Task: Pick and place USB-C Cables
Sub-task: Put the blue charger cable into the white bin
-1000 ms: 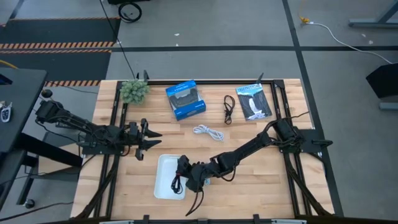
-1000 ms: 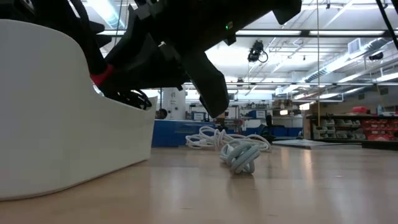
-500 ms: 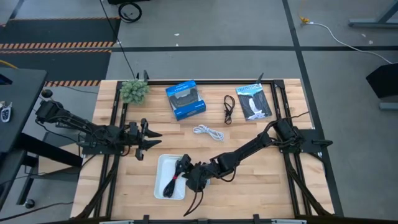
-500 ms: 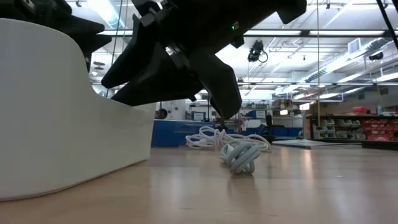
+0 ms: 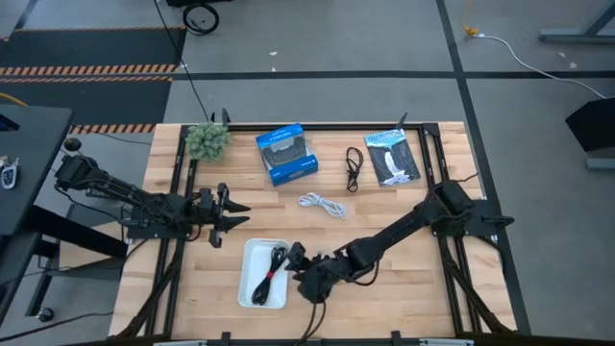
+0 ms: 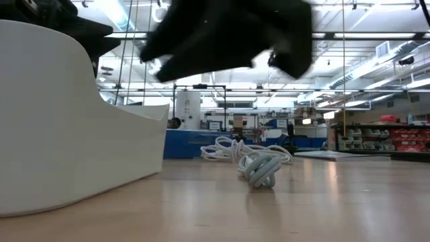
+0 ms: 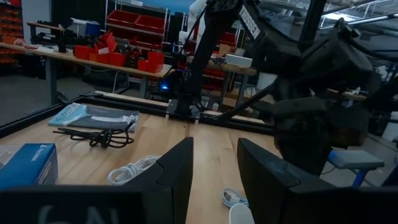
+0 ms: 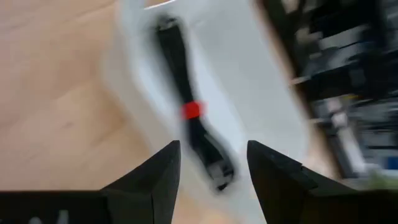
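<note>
Black cable with red tie [image 5: 269, 279] lies in the white tray [image 5: 252, 252]; right hand [image 5: 296, 259], fingers spread, hovers at the tray's edge.

You have a tray [image 5: 248, 288] near the table's [image 5: 413, 279] front edge with one cable [image 5: 268, 280] in it. Along the back edge sit a plant [image 5: 208, 140], box [image 5: 286, 154], second cable [image 5: 353, 169] and packet [image 5: 393, 159]; a third cable [image 5: 322, 204] lies mid-table.

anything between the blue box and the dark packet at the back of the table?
Yes: the black cable lies on bare wood between the blue box and the dark packet, clear of both. The high view shows it.
</note>
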`<action>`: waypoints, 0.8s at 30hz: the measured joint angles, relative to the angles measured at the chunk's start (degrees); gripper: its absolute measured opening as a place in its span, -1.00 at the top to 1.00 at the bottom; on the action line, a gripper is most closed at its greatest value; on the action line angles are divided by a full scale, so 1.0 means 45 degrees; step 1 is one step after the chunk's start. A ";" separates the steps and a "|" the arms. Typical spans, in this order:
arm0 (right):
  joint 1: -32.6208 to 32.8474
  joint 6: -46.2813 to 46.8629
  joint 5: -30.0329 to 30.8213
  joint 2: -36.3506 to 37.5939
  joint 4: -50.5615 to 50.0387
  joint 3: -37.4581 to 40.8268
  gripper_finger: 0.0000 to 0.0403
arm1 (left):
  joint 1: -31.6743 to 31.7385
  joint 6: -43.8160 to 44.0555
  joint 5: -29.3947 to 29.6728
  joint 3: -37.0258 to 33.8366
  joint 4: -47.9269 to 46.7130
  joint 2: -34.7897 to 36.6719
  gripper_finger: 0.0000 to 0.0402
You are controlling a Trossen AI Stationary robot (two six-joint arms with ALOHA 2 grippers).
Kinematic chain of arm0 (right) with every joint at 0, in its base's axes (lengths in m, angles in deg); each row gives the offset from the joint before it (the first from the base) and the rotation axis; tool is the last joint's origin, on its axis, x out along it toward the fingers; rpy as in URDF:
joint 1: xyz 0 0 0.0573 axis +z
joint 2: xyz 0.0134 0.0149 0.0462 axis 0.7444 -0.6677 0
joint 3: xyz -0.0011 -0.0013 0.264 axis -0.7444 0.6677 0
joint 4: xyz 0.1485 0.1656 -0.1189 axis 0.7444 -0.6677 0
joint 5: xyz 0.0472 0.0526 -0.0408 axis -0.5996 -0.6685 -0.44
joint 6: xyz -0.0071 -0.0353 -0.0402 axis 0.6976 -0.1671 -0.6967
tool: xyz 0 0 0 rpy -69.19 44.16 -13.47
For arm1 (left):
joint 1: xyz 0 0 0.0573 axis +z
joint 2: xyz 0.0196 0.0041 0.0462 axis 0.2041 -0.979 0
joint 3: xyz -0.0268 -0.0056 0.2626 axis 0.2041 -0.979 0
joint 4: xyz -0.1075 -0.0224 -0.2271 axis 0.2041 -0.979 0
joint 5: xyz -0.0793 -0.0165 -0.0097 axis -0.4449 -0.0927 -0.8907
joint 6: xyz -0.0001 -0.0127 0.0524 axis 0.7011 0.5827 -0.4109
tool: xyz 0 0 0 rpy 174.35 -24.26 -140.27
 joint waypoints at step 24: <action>-0.1604 0.1653 -0.5117 -0.0204 -0.6119 0.0004 -0.04 | 0.0003 0.0000 0.0001 0.0000 -0.0005 0.0005 0.34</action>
